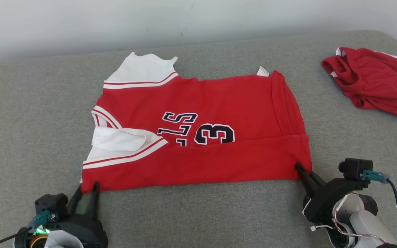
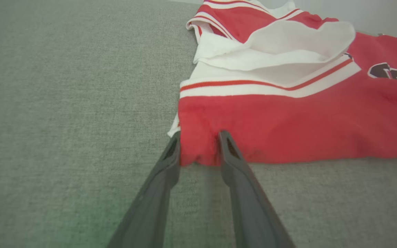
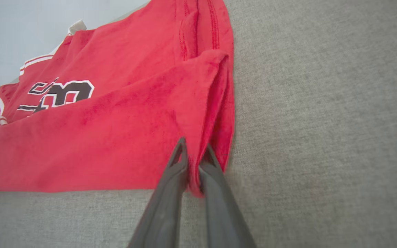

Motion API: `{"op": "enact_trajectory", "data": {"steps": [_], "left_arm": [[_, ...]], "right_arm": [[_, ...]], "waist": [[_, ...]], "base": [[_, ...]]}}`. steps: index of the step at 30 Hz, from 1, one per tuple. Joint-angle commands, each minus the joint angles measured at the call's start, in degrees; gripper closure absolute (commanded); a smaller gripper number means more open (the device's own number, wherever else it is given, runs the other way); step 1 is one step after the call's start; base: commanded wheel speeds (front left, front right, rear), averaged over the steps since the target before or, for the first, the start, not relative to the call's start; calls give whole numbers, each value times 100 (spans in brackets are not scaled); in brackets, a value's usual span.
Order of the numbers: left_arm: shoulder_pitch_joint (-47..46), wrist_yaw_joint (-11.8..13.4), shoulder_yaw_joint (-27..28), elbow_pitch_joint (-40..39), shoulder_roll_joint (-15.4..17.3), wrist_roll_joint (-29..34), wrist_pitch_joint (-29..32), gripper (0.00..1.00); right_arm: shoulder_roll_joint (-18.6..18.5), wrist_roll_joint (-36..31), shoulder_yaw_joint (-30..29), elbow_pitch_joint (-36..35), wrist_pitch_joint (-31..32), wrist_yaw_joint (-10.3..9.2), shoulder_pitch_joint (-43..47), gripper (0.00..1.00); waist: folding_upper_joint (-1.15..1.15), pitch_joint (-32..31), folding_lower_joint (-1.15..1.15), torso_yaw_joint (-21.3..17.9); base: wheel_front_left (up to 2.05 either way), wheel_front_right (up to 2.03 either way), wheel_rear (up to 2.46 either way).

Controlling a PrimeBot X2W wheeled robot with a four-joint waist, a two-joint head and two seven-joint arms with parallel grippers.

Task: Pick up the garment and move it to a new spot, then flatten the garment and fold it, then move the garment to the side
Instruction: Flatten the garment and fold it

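Task item: red sleeveless jersey [image 1: 219,162], white shoulder trim, dark numerals. It lies spread on the grey upholstered counter [image 1: 29,120], collar end toward the robot's left, hem toward its right. The near long edge is folded up over the body, covering the lower part of the numerals. One white shoulder panel is rumpled and turned over on itself.

Handling, as judged: thin knit, light, limp. It will sag and drag from any hold and will not keep its shape. Best taken at two corners together so the edge stays taut.

Right gripper [image 1: 303,170] is at the near hem corner. In the right wrist view the right gripper [image 3: 195,144] has its fingers nearly together, with a ridge of red cloth pinched between them.

Left gripper [image 1: 88,187] is at the near collar-end corner. In the left wrist view the left gripper [image 2: 198,137] has its fingers apart, straddling the corner, with no firm pinch visible.

A second crumpled red garment [image 1: 370,82] sits well apart, at the counter's far right. Pale wall [image 1: 81,24] behind.
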Motion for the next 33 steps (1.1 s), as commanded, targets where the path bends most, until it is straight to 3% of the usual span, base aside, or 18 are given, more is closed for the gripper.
{"op": "enact_trajectory", "data": {"steps": [1,10,21,29,30,31,32,33], "left_arm": [[-38,-12,2,24,-26,-28,-34,100],[317,-99,122,115,-119,-131,-294,100],[1452,319,119,-1013,-172,-144,-313,100],[2029,611,75,-1656,-141,-197,-190,100],[2048,649,51,-1682,-139,-179,-181,100],[2052,677,23,-1711,-119,-102,-177,73],[2050,718,33,-1738,-124,-59,-205,8],[2048,744,80,-1730,-151,-82,-236,0]], "right_arm": [[-17,31,25,22,-41,-18,-23,100],[-141,290,168,75,-242,-18,225,100],[-292,368,-178,-827,-126,-18,1279,100],[-116,147,-775,-1550,298,-18,2086,100],[-82,88,-824,-1623,344,-18,2130,73],[-60,31,-852,-1701,362,-18,2151,20],[-46,-56,-898,-1757,361,-18,2181,0],[-18,-134,-933,-1815,337,-18,2206,0]], "waist": [[0,-30,0,12],[0,-507,0,178],[0,-757,0,340],[0,-758,0,425],[0,-762,0,432],[0,-770,0,438],[0,-784,0,444],[0,-796,0,449]], "base": [[0,0,0],[0,0,0],[0,0,0],[0,0,0],[0,0,0],[0,0,0],[0,0,0],[0,0,0]]}}
